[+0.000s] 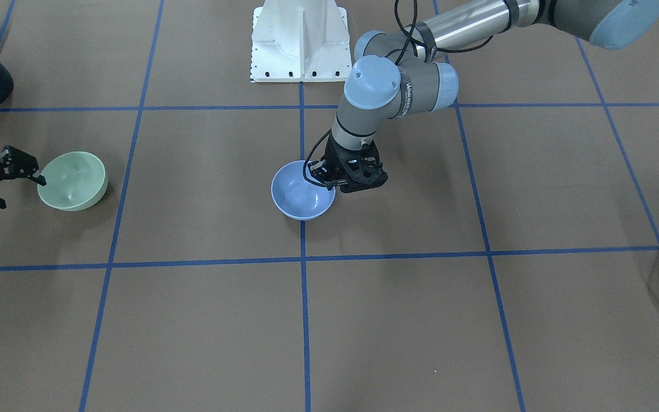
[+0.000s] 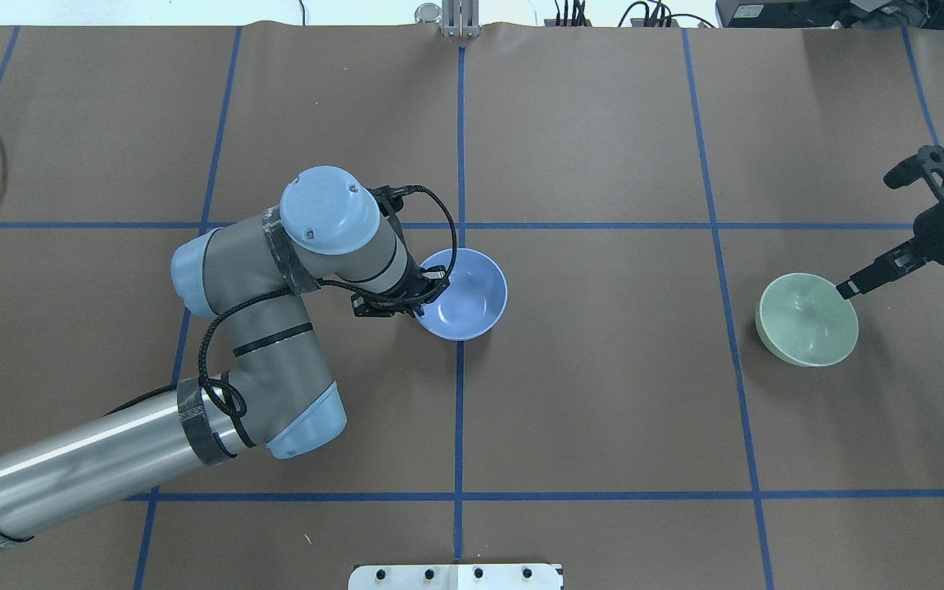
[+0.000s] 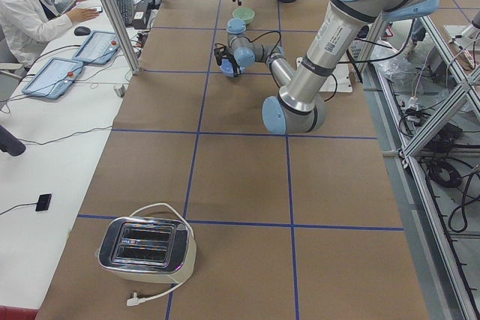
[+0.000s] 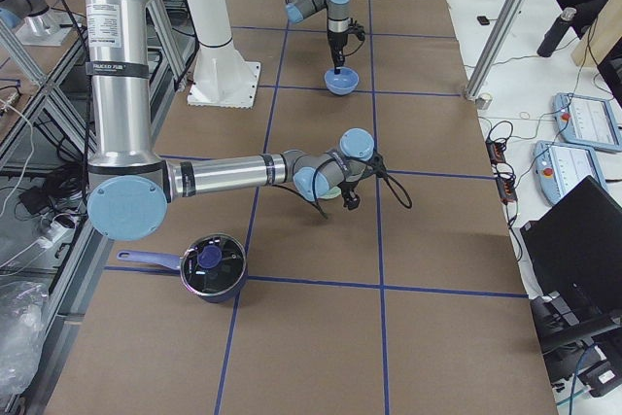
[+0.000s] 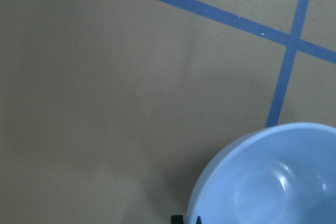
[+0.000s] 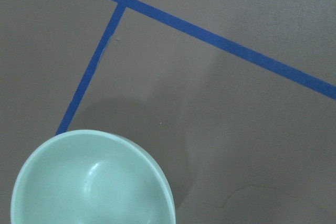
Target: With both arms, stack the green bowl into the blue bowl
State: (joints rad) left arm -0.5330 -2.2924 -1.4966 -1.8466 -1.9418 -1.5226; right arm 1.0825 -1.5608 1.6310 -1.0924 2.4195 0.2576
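Note:
The blue bowl (image 1: 298, 197) sits near the table's middle, beside a tape crossing, and also shows in the overhead view (image 2: 472, 299). My left gripper (image 1: 329, 178) is shut on its rim on the left side; in the left wrist view the fingertips (image 5: 178, 218) straddle the blue bowl's (image 5: 273, 182) edge. The green bowl (image 1: 72, 180) stands far out on my right side (image 2: 804, 324). My right gripper (image 2: 869, 233) is open wide, with one fingertip at the green bowl's rim and the other well clear. The right wrist view shows the green bowl (image 6: 89, 182) only, no fingers.
The white pedestal base (image 1: 300, 40) stands at the robot's edge. A toaster (image 3: 146, 245) with a white cable sits at the table's left end and a dark lidded pot (image 4: 212, 267) at the right end. Operators sit along the far side.

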